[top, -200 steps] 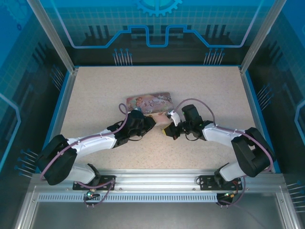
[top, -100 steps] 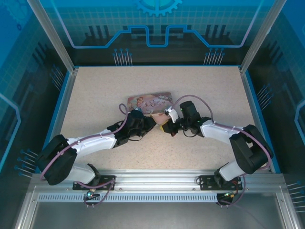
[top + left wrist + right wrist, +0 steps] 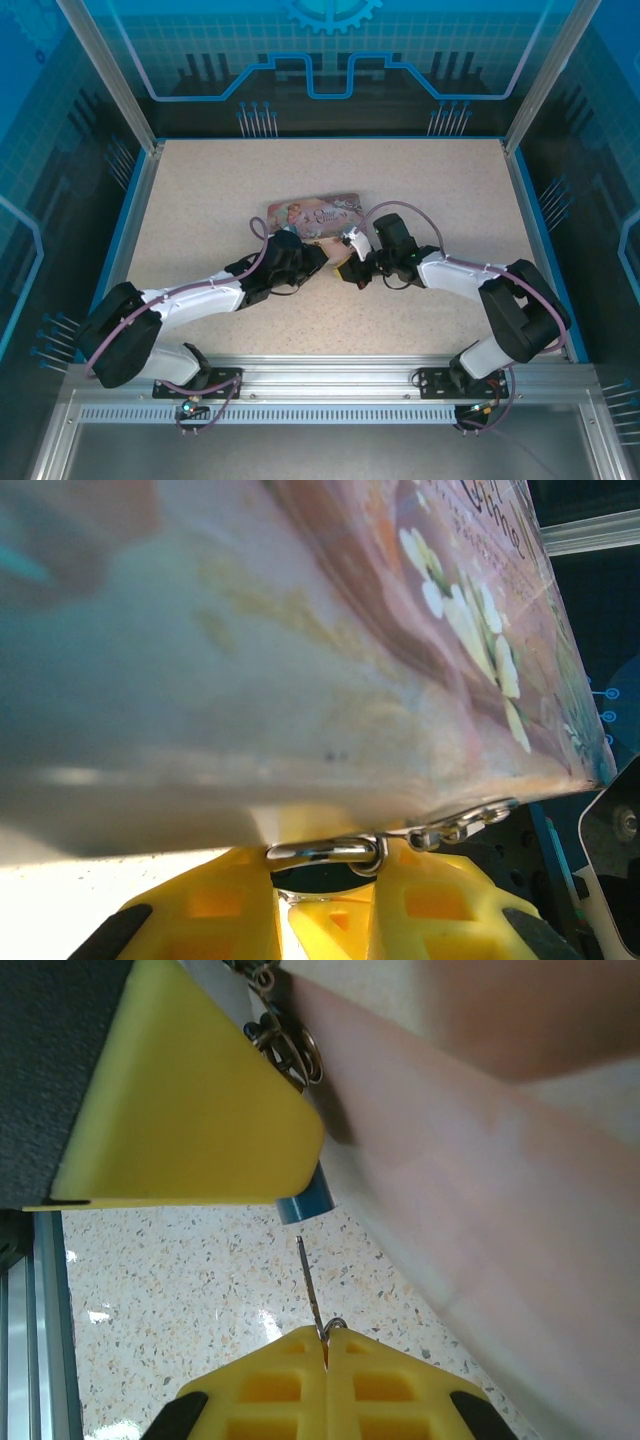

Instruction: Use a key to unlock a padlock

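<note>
At the centre of the top view, the right gripper [image 3: 352,270] is being held still, nearer the left gripper [image 3: 318,256] than a second ago. The key [image 3: 310,1285] is being pinched shut at the bottom middle of the right wrist frame, its tip pointing up at the padlock [image 3: 304,1203], just short of it. The padlock is apparently being clamped by the left fingers [image 3: 200,910] beside the pink tin [image 3: 460,1220]. Insertion is being neared, and fine alignment is probably still being called for.

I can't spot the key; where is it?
The key is pinched in the right end effector, low in the right wrist view, tip below the padlock by the tin.
</note>
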Tool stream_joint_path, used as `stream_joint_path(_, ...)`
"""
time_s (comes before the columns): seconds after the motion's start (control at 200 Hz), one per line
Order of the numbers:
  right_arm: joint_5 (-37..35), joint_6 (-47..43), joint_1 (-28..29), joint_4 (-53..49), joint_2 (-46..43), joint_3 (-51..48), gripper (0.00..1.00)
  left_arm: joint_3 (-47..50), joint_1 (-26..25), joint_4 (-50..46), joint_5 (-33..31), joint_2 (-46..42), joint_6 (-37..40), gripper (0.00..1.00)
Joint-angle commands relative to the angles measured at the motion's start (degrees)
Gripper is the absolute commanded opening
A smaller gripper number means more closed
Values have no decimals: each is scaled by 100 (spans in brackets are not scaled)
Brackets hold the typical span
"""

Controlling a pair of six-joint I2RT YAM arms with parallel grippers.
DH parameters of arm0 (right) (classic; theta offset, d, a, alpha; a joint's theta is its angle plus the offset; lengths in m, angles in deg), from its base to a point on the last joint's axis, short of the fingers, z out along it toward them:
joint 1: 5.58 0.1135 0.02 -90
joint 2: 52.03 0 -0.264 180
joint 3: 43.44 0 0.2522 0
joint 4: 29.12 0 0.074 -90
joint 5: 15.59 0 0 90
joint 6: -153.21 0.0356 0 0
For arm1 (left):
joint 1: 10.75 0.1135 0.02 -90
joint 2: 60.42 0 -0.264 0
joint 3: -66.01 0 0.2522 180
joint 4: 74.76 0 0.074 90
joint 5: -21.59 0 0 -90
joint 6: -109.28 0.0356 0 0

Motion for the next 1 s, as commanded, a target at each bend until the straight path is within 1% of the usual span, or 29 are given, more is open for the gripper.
stream_joint_path(0.0,-113,-77,57,-100,54,175,0,-63,38,361,224,-15,-108,0)
stream_joint_path(0.37,-88,-154,57,-144,159,407,0,-5,36,394,241,-40,-147,0)
stream_joint_path(0.995,-80,-276,57,-106,-76,246,0,29,54,382,241,-28,-134,0)
